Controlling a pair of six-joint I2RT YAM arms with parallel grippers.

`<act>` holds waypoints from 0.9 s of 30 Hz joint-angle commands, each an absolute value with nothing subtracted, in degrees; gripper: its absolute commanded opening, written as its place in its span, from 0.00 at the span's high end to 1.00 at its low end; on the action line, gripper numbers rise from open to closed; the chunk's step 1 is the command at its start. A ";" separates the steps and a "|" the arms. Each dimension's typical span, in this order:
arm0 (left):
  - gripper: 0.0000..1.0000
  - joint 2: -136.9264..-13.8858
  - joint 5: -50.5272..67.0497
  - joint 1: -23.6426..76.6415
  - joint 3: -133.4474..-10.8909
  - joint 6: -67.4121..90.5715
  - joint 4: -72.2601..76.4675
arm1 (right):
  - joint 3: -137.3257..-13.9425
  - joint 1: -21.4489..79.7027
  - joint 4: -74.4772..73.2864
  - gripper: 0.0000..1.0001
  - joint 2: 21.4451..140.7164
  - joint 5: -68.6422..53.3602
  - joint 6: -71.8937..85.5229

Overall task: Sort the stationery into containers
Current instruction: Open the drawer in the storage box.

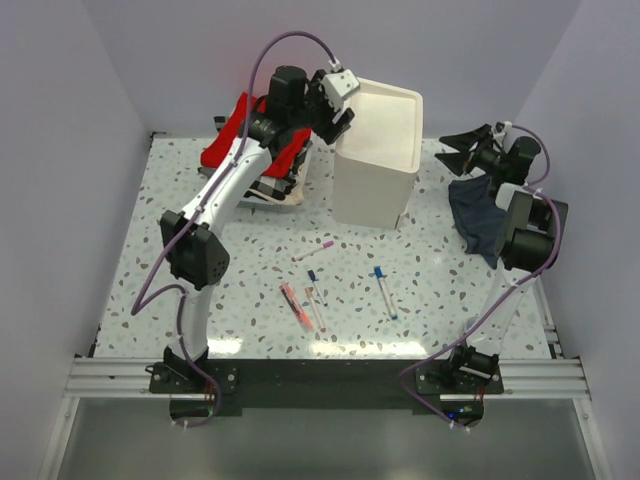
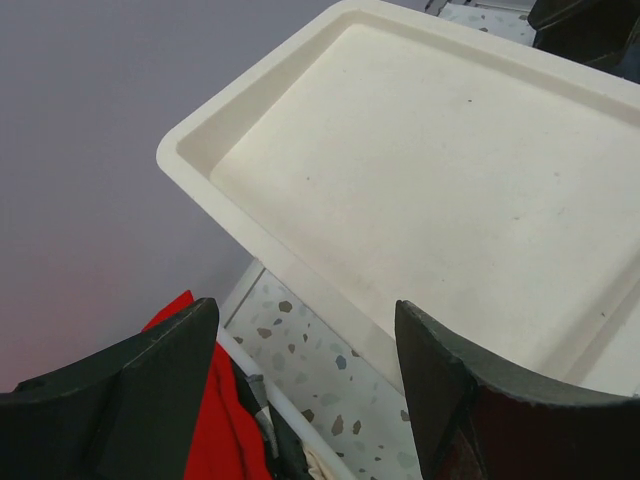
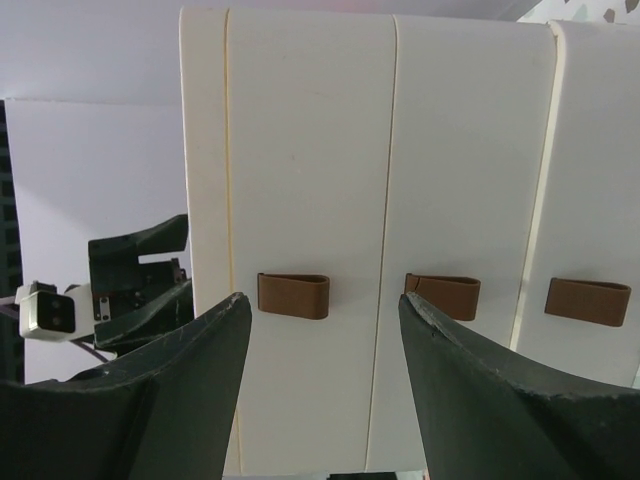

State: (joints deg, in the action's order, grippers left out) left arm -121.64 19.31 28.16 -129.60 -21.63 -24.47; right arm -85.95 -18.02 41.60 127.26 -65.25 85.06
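Blue-capped pen [image 1: 383, 290], pink-capped pen [image 1: 314, 250], orange-red marker [image 1: 295, 305] lie loose on worktop [image 1: 450, 290], in front of drawer unit [image 1: 375, 170]. Likely light, stiff, prone to roll: pinch mid-barrel. Left gripper [image 2: 302, 310] jaws spread, empty, at unit's top rim. Right gripper [image 3: 322, 300] jaws spread, empty, facing brown drawer handles [image 3: 293, 295].

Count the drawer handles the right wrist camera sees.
3, in a row: first handle between the fingers, second handle beside one finger, third handle near the picture's edge. More may be hidden.
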 commanded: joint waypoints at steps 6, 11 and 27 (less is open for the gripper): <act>0.24 -121.29 18.90 28.30 -129.90 -21.00 -23.03 | -89.12 -14.06 42.28 0.39 128.85 -64.16 87.01; 0.24 -121.29 18.28 28.30 -129.73 -21.53 -22.85 | -89.47 -13.19 41.84 0.45 129.37 -63.99 87.27; 0.23 -121.90 17.93 28.30 -129.20 -22.50 -23.12 | -87.19 -12.74 41.48 0.63 127.53 -63.72 89.91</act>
